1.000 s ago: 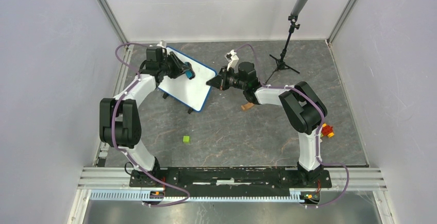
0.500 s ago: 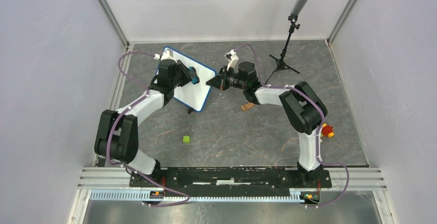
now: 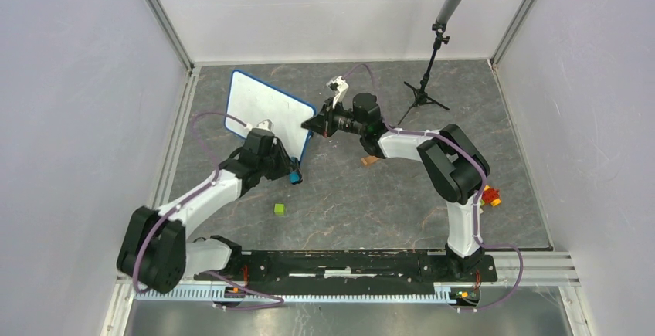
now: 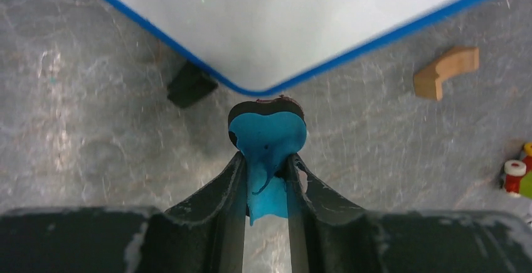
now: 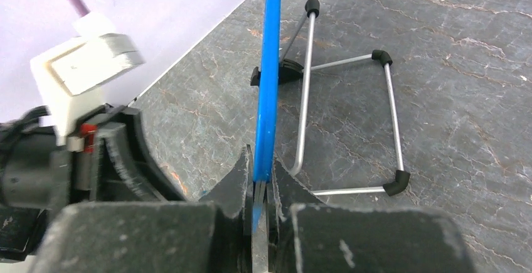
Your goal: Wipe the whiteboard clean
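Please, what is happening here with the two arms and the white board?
The right fingers are shut on the blue edge of the whiteboard, holding it. The left fingers grip a small blue eraser, just past the board's near corner and off its face. The board face that shows looks clean.

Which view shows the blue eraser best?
The left wrist view: the blue eraser fills the centre, pinched in the left hand, near the whiteboard corner. The top view shows only a small blue speck; the right wrist view misses it.
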`<state>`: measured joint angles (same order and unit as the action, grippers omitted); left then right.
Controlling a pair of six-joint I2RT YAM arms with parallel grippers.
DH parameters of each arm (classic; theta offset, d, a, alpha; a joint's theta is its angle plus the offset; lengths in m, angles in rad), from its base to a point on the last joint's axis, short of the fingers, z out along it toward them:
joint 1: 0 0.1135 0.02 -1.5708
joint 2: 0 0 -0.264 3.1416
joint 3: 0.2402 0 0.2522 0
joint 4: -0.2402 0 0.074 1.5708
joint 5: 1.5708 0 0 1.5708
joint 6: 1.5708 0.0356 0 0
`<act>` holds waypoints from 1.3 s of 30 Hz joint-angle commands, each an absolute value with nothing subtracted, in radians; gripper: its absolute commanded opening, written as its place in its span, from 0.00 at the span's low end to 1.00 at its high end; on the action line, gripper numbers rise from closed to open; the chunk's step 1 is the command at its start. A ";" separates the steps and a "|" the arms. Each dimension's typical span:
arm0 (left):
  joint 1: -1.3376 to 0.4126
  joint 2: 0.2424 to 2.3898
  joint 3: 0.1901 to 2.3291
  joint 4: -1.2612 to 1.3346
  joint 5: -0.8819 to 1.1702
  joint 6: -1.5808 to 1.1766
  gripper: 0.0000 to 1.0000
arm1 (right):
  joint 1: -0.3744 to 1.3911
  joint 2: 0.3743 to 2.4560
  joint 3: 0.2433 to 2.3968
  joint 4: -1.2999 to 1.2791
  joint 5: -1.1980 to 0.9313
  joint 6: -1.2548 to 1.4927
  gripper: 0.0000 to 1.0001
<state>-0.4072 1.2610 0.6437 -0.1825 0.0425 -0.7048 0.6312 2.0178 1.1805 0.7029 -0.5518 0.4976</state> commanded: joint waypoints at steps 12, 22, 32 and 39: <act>-0.766 0.927 0.508 -0.451 -0.128 -0.896 0.32 | 0.635 1.988 1.143 0.547 -0.593 0.366 0.53; -0.977 1.043 0.552 -0.408 -0.236 -0.945 0.36 | 0.618 1.886 1.078 0.500 -0.550 0.303 0.84; -1.021 1.107 0.591 -0.333 -0.267 -0.878 0.78 | 0.514 1.646 0.967 0.304 -0.425 0.131 0.98; -1.021 0.970 0.557 -0.331 -0.276 -0.862 0.85 | 0.494 1.424 0.791 0.142 -0.259 0.150 0.98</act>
<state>-1.0168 1.0683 0.5583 -0.3756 -0.2352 -0.8856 0.4839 1.5513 0.9016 0.2619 -0.3630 0.1585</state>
